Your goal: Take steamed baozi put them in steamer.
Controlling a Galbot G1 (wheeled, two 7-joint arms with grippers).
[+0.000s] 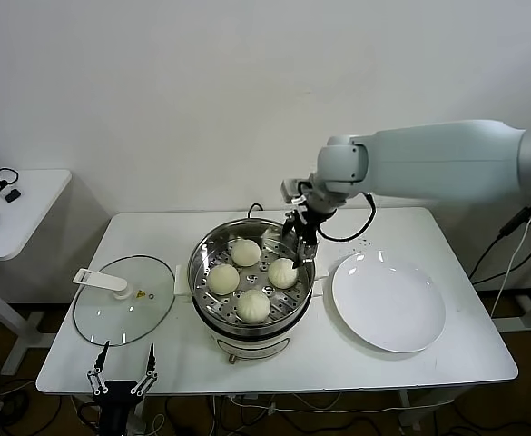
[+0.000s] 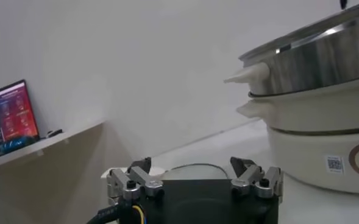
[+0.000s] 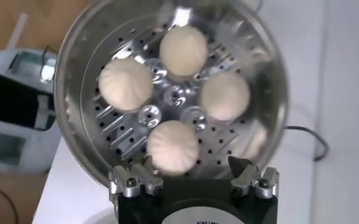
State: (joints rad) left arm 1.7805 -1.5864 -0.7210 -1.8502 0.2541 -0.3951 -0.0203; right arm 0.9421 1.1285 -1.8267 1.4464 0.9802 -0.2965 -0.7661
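The left gripper (image 1: 122, 365) sits parked at the bottom left of the head view, off the table's (image 1: 356, 359) near edge, its fingers spread and empty. Just above it, at centre left, lies the lid (image 1: 124, 300), flat on the table.

In the middle of the frame stands the steamer (image 1: 250, 280), and all four baozi (image 1: 245, 252) rest on its perforated tray, spaced in a ring and apart from one another. They look round, pale and smooth, with faint pleats on top; none appears squashed. In the right wrist view the nearest baozi (image 3: 172, 146) lies just beyond the fingertips, clear of them.

The right gripper (image 1: 299, 243) hangs over the steamer's right rim, just above the right-hand bun (image 1: 282, 272), fingers spread wide and holding nothing. This reads as the release of the last bun.

At centre right the plate (image 1: 389, 302) is bare, so the placing seems done. The next move, as I judge it, calls only for lifting the right arm straight up, clear of the rim and the buns.
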